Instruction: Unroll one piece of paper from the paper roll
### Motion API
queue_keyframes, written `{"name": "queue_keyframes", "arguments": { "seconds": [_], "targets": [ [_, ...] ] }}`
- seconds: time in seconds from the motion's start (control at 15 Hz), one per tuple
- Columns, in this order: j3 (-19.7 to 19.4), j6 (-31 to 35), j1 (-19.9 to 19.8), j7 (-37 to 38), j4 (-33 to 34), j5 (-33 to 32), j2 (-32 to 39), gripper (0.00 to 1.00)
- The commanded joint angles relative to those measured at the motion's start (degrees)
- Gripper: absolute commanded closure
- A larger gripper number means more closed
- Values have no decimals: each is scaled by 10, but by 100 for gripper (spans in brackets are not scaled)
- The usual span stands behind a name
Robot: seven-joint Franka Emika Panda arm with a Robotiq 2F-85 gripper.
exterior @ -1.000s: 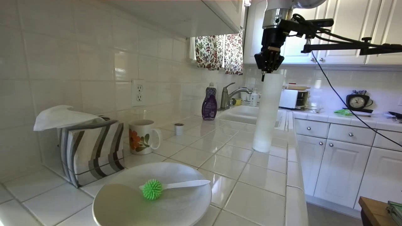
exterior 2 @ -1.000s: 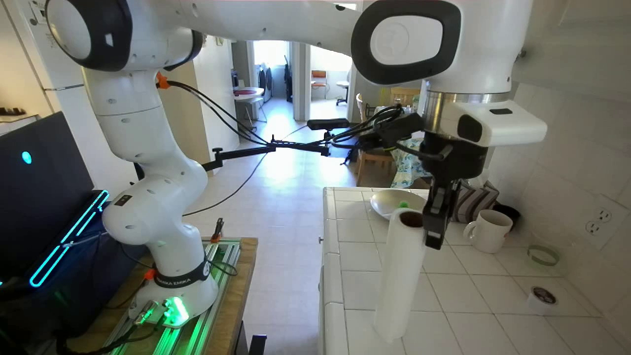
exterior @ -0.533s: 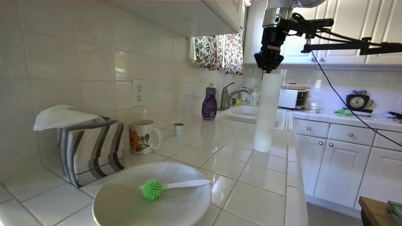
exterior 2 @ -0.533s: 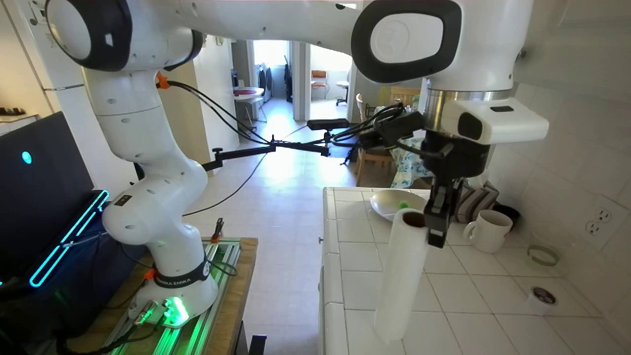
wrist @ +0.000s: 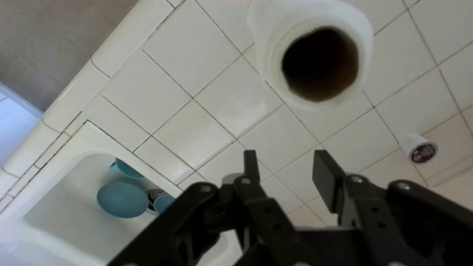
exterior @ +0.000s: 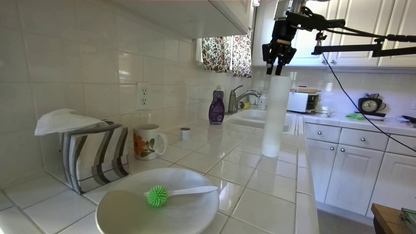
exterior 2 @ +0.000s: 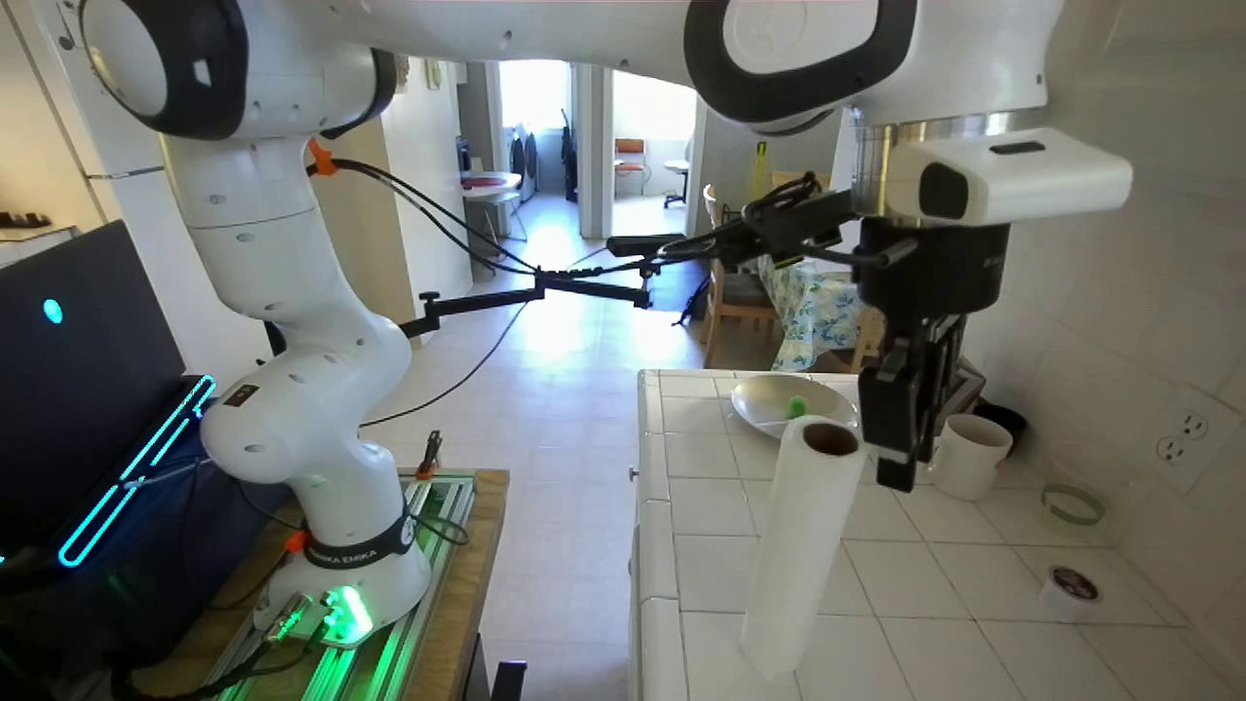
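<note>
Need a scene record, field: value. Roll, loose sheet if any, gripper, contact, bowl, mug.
paper roll: standing on end on the tiled counter
loose sheet: none seen
gripper: open, holding nothing
contact: none seen; in the wrist view the gripper is beside the roll's hollow top, not around it
bowl: spiky green ball and white utensil in it
flowered mug: upright beside the striped box

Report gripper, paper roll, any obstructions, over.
Gripper open, holding nothing. Paper roll standing on counter, no sheet seen pulled out. No obstacle seen between gripper and roll.
</note>
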Motion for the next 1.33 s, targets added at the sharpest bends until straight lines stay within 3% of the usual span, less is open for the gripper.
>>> {"name": "queue_keyframes", "arguments": {
  "seconds": [0.0,0.2,0.27,0.6,0.87,1.13,1.2,1.27],
  "targets": [
    [-7,3,-16,36,11,-19,-22,26],
    [-12,-28,-25,17,2,-18,-49,4],
    [-14,-36,-26,-4,-4,-11,-60,1],
    [-32,-84,-22,-153,-18,17,-105,0],
    [-44,-160,-18,-283,-9,0,-119,0],
    [-51,-167,-1,-396,-19,21,-137,0],
    [-45,-167,-11,-351,0,3,-117,0],
    [-46,-167,-8,-368,0,5,-119,0]
  ]
}}
